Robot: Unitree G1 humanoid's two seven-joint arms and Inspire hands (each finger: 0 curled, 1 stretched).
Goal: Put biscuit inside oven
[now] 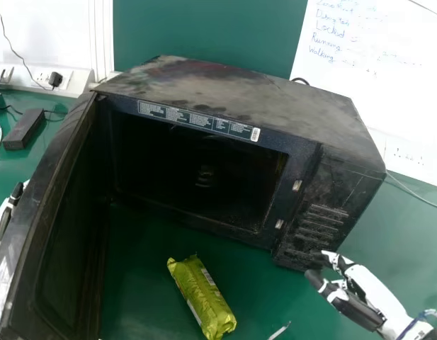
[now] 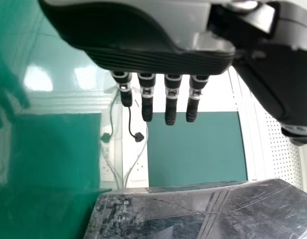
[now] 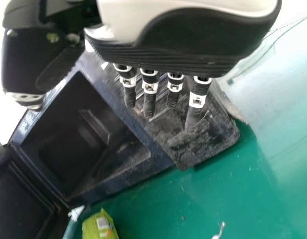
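Biscuit packet [image 1: 202,297] in yellow-green wrapping needs grasping; black-and-white right hand [image 1: 374,290], straight fingers slightly spread, should reach over.

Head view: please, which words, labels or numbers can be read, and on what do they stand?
"Locked": whiteboard, handwritten
"Running": whiteboard
"Walking": whiteboard
Other handwriting there: too blurred
Label strip on the oven: too small
Control panel: nothing legible
Print on the biscuit packet: too blurred
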